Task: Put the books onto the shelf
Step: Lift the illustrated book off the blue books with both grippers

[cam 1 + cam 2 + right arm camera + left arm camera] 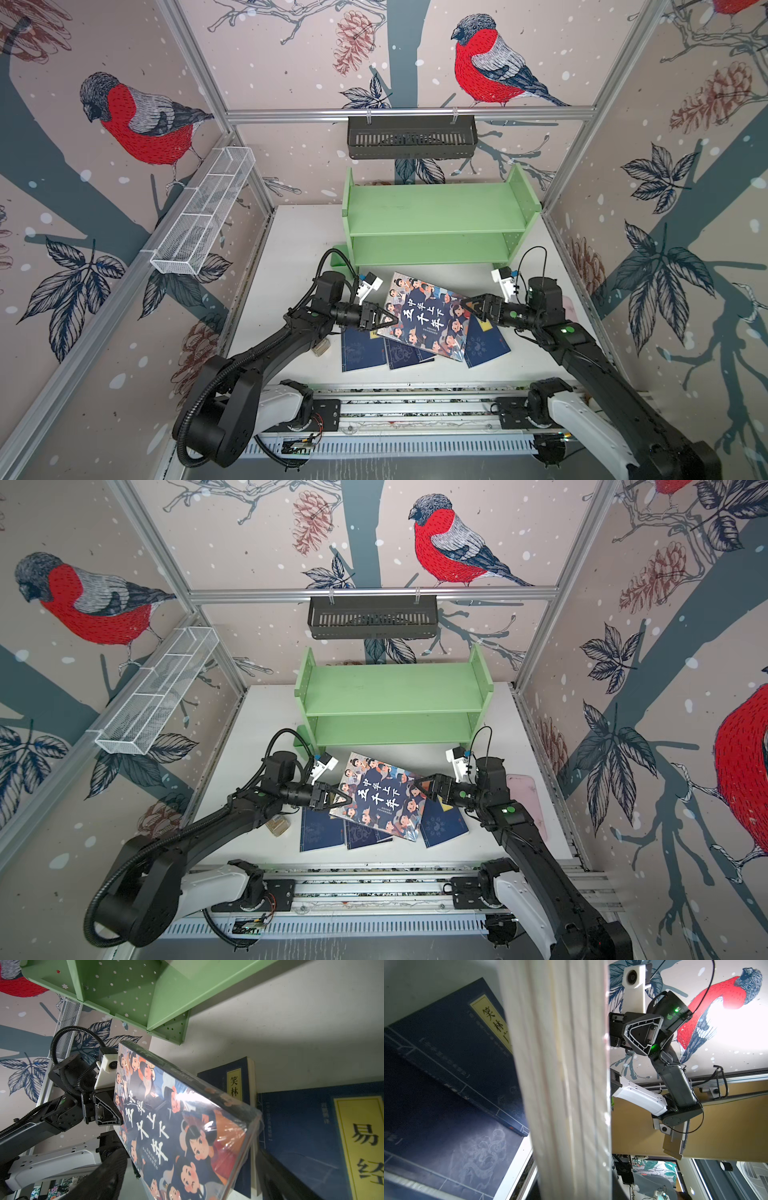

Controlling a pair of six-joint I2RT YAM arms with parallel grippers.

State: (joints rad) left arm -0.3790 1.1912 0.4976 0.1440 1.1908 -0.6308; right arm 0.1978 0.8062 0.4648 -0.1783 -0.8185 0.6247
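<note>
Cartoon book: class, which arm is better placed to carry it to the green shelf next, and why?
Left. The left gripper clamps one edge of the cartoon book; the right gripper stands open, gripping nothing.

Cartoon-cover book (187,1126): glossy clear plastic wrap, crinkled, strong glare. Navy paperbacks (301,1136): matt paper covers. Shelf (124,991): smooth matt green finish, perforated side panel. Table (291,1022): matt white. Mesh basket (199,216): white wire, fine grid.

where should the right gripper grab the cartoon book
Take the cartoon book by its free right edge, from the right: the left gripper clamps its left edge, it lies tilted over the navy books, and the open right gripper faces that edge.
</note>
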